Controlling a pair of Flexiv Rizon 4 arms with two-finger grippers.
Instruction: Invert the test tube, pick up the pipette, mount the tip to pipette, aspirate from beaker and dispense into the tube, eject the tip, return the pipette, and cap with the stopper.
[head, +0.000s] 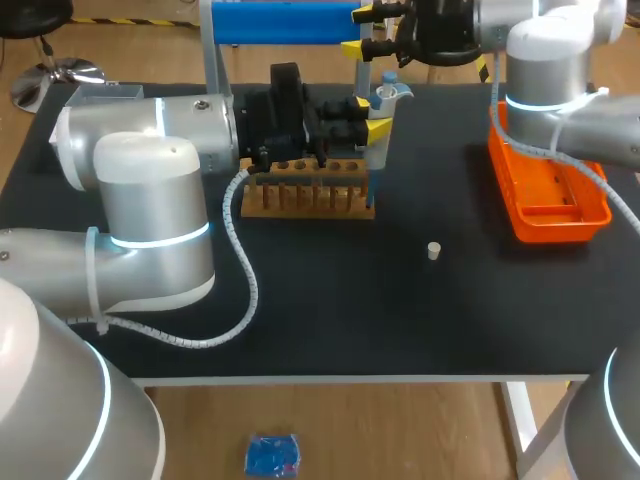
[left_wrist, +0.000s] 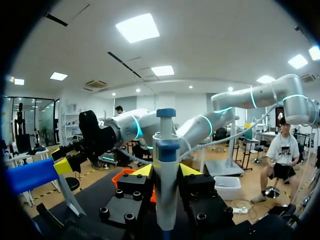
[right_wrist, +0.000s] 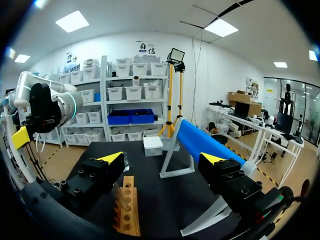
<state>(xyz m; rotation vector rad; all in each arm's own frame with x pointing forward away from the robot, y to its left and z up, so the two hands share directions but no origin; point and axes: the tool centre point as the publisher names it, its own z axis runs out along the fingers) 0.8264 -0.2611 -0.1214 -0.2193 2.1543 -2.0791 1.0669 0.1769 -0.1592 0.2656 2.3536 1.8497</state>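
The pipette (left_wrist: 166, 170) is already picked up: the left jaws are closed on its white body from both sides and hold it upright, blue plunger uppermost, just above the far right end of the wooden test-tube rack (head: 305, 195). The step in hand therefore looks like the carry between pick-up and tip mounting. The right jaws stand wide apart with nothing between them, hanging over the far edge of the worktop (head: 400, 310) beside the blue cylinder on its frame (right_wrist: 205, 142). The next move calls for bringing the pipette's lower end straight down onto a tip and pressing squarely. The tips probably sit in the small white box at the far left, though none can be made out there. By count there are one pipette, one rack with a single row of holes, one orange tray, one small white box, and one small pale stopper (head: 433, 250) lying alone between rack and tray. No test tube or beaker is clearly discernible.
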